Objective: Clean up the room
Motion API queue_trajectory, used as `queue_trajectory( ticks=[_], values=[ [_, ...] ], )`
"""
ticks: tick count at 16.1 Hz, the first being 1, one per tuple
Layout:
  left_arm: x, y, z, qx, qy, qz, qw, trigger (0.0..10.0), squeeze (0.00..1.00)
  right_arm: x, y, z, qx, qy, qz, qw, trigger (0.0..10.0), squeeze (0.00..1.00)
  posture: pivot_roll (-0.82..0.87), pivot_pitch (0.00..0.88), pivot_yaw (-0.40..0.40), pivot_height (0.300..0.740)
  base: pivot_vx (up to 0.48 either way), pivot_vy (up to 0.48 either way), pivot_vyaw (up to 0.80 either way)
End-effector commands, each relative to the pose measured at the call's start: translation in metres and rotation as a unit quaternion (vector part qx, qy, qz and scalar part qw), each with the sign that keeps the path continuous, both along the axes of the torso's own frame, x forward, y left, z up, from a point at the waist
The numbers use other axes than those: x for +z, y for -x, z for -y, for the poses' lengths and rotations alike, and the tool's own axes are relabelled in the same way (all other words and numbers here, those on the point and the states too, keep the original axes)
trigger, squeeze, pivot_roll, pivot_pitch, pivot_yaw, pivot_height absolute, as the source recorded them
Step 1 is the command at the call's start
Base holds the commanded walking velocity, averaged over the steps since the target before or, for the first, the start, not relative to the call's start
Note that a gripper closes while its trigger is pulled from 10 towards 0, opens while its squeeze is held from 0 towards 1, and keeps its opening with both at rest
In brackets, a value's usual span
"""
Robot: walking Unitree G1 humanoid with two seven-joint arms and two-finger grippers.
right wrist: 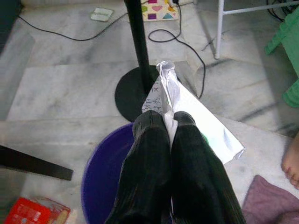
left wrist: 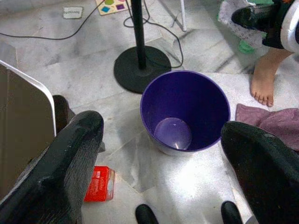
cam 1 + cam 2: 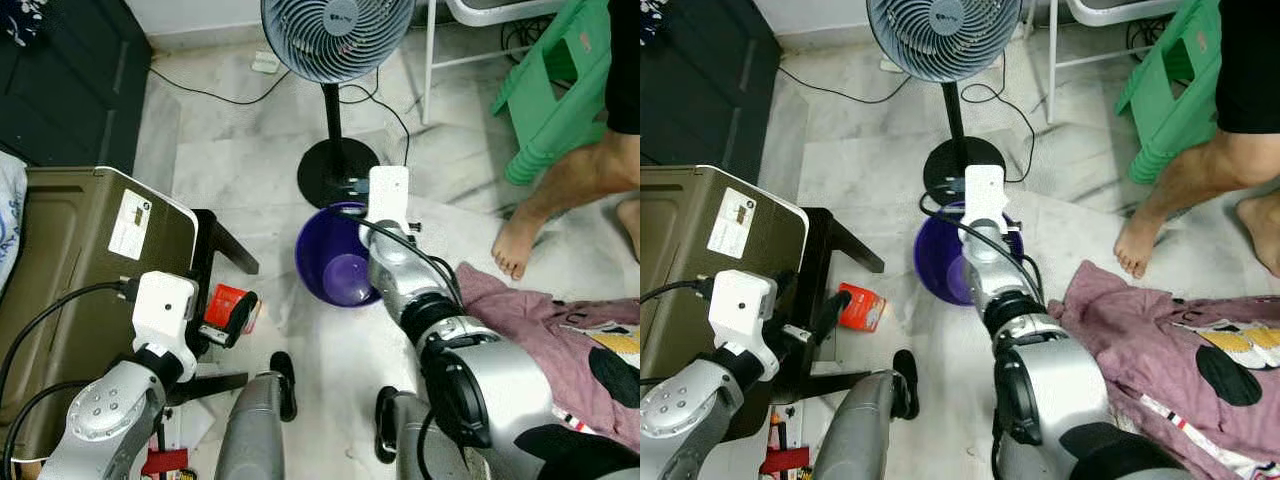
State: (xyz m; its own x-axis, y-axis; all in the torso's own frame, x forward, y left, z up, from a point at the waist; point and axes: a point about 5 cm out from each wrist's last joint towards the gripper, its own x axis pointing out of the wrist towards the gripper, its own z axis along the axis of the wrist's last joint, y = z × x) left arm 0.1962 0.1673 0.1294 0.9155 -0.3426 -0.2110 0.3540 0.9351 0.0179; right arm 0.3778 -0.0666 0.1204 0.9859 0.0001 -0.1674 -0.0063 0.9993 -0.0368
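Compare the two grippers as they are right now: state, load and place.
The left gripper is open, its fingers spread wide; the right gripper is shut.
The left gripper holds nothing; the right gripper pinches a white wrapper.
The left gripper hangs short of the purple bin, near the red packet on the floor; the right gripper is above the bin's rim.
Both have two long black fingers and face the bin.

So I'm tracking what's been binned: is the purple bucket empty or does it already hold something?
Empty. The left wrist view looks straight into the purple bucket and shows its bare bottom. The right pincer, shut on a white wrapper, is above its rim.
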Motion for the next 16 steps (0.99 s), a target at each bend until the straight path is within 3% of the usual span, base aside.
queue_trajectory(
  ticks=[1, 6, 7, 8, 9, 10, 16],
  values=[
    [-0.0026, 0.0037, -0.0044, 0.010, -0.007, -0.011, 1.000, 10.0, 0.00, -0.0016, 0.0029, -0.0127, 0.015, -0.002, -0.005, 1.000, 10.0, 0.00, 0.27, 0.379, 0.127, 0.740, 0.000, 0.000, 0.00],
    [-0.0025, 0.0036, -0.0035, 0.011, -0.007, -0.013, 1.000, 10.0, 0.00, -0.0019, 0.0034, -0.0140, 0.012, -0.006, -0.005, 1.000, 10.0, 0.01, 0.27, 0.380, 0.125, 0.740, 0.000, 0.000, 0.00],
    [-0.0026, 0.0034, -0.0032, 0.011, -0.007, -0.013, 1.000, 10.0, 0.00, -0.0019, 0.0031, -0.0131, 0.011, -0.007, -0.005, 1.000, 10.0, 0.65, 0.27, 0.379, 0.124, 0.740, 0.000, 0.000, 0.00],
    [-0.0028, 0.0032, -0.0031, 0.010, -0.007, -0.013, 1.000, 10.0, 0.00, -0.0016, 0.0027, -0.0122, 0.009, -0.006, -0.005, 1.000, 10.0, 0.84, 0.27, 0.378, 0.123, 0.740, 0.000, 0.000, 0.00],
    [-0.0029, 0.0028, -0.0030, 0.010, -0.006, -0.013, 1.000, 10.0, 0.00, -0.0009, 0.0021, -0.0112, 0.008, -0.006, -0.004, 1.000, 10.0, 0.88, 0.27, 0.378, 0.123, 0.740, 0.000, 0.000, 0.00],
    [-0.0031, 0.0023, -0.0028, 0.010, -0.006, -0.013, 1.000, 10.0, 0.00, -0.0003, 0.0016, -0.0103, 0.006, -0.006, -0.004, 1.000, 10.0, 1.00, 0.27, 0.376, 0.123, 0.740, 0.000, 0.000, 0.00],
    [-0.0033, 0.0013, -0.0014, 0.009, -0.005, -0.012, 1.000, 10.0, 0.00, 0.0011, 0.0010, -0.0101, 0.004, -0.008, -0.001, 1.000, 10.0, 1.00, 0.27, 0.365, 0.124, 0.740, 0.000, 0.000, 0.00]
  ],
)
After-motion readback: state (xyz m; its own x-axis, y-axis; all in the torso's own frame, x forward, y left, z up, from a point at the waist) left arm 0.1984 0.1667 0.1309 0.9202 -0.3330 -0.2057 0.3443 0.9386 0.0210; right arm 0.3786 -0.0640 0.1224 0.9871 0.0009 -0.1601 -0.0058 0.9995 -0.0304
